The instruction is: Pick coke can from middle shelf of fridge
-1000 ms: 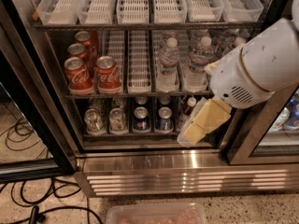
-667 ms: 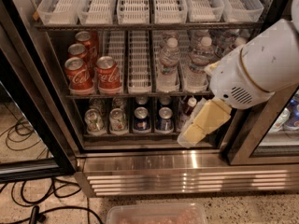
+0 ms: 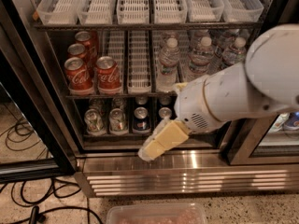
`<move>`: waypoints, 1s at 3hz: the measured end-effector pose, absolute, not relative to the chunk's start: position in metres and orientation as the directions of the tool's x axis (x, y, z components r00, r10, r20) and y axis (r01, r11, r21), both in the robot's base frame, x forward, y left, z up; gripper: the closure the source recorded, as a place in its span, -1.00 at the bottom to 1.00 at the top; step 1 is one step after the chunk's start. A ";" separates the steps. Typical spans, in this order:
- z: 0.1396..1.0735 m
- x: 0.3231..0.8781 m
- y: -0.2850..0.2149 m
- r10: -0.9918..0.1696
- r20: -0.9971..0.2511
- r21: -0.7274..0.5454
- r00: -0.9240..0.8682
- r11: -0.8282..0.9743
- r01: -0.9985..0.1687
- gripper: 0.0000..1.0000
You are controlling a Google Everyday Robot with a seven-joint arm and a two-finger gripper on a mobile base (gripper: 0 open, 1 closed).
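Observation:
Several red coke cans stand at the left of the fridge's middle shelf (image 3: pixel 122 95), in two lanes; the front two are the left coke can (image 3: pixel 77 75) and the right coke can (image 3: pixel 108 73). My gripper (image 3: pixel 150 150) is pale yellow, at the end of a bulky white arm (image 3: pixel 233 97). It hangs in front of the bottom shelf and the steel base (image 3: pixel 196 171), below and to the right of the coke cans and well apart from them. It holds nothing that I can see.
Water bottles (image 3: pixel 167 64) fill the right of the middle shelf. Silver-green cans (image 3: pixel 94 121) and blue Pepsi cans (image 3: pixel 141 118) stand below. Clear bins (image 3: pixel 135 3) sit on the shelf above. The black door frame (image 3: pixel 32 115) stands left; cables (image 3: pixel 28 204) and a clear container (image 3: pixel 156 213) lie on the floor.
My gripper and arm have moved left and a little down, from in front of the fridge's right side toward its middle. The cans and bottles have not moved.

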State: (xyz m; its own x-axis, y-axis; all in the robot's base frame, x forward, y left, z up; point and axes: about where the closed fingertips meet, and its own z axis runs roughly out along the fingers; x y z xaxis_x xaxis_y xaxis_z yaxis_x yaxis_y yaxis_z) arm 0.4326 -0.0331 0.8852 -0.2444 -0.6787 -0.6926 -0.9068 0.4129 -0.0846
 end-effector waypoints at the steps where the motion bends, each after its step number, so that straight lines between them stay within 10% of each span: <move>1: 0.855 0.438 0.010 -0.611 -0.762 -0.077 -0.214 0.414 -0.907 -1.00; 3: 0.844 0.501 0.047 -0.523 -0.845 -0.186 -0.109 0.480 -0.857 -1.00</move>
State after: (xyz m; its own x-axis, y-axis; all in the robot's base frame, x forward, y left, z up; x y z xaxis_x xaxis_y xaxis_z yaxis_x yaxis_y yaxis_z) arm 0.5012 0.0474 0.8442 -0.1091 -0.5227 -0.8455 -0.8574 0.4798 -0.1860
